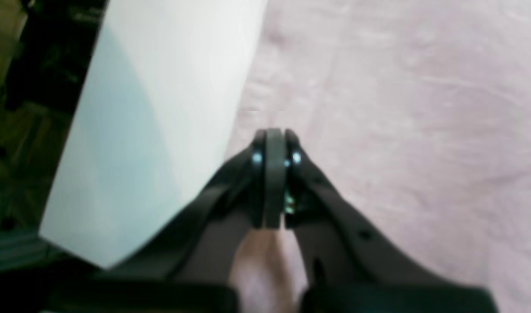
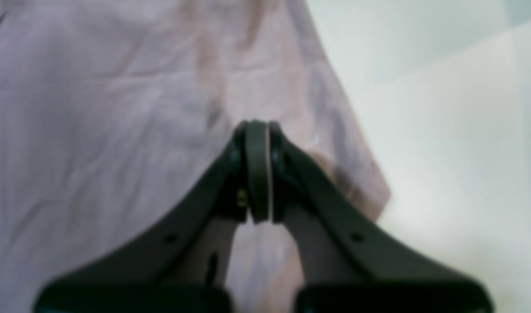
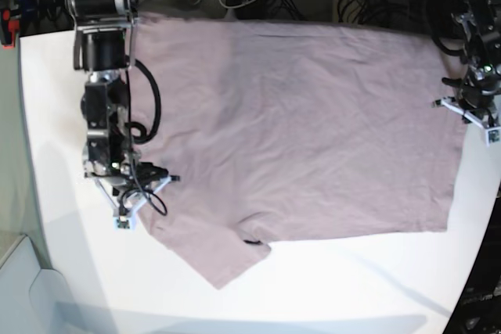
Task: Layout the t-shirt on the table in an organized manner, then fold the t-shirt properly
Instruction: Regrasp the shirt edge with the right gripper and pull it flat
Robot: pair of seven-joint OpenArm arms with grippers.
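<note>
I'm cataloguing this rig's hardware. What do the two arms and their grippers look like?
Both arms are black and jointed, with looping black cables. The right gripper and left gripper have dark, matte, curved jaws with small holes and a grey strip between the tips. From the base view, white angular brackets sit at each wrist.

The t-shirt lies spread flat on the table, one arm at each side edge.
</note>
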